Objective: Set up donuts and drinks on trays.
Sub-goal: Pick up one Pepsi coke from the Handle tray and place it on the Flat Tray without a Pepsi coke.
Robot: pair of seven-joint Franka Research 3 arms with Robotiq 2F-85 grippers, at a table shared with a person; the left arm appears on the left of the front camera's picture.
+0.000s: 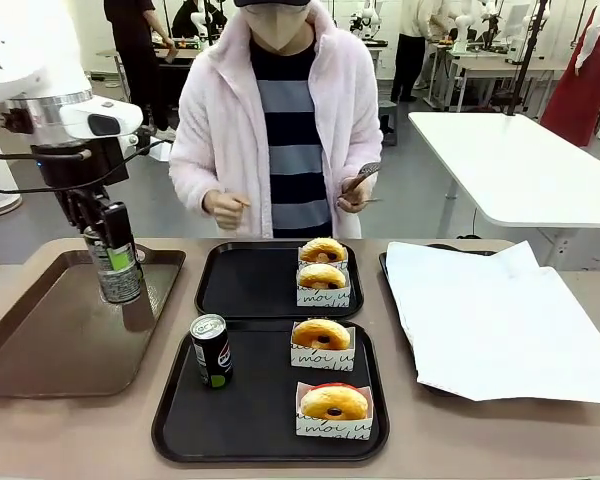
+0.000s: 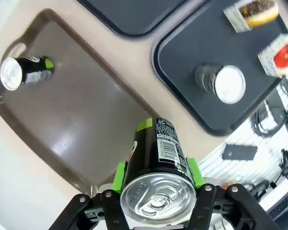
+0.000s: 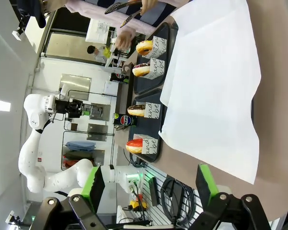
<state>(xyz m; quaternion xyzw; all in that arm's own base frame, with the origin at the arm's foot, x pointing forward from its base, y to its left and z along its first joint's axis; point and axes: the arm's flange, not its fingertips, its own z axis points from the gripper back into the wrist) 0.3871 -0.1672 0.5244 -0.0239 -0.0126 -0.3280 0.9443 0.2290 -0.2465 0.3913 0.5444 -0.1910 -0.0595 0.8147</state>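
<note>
Front view: left claw [image 1: 113, 262] clamped on a soda can [image 1: 118, 270], lifted upright over the brown tray [image 1: 40, 340], likely for carrying across to a black tray. Right claw [image 3: 149, 191] spread apart, empty, held out of this view, off to the side of the white paper [image 3: 216, 86]. Count: three cans — one held, one left on the brown tray below [image 2: 24, 72], one on the near black tray [image 1: 250, 420] beyond the claw. Four donuts, two per black tray [image 1: 250, 285].
</note>
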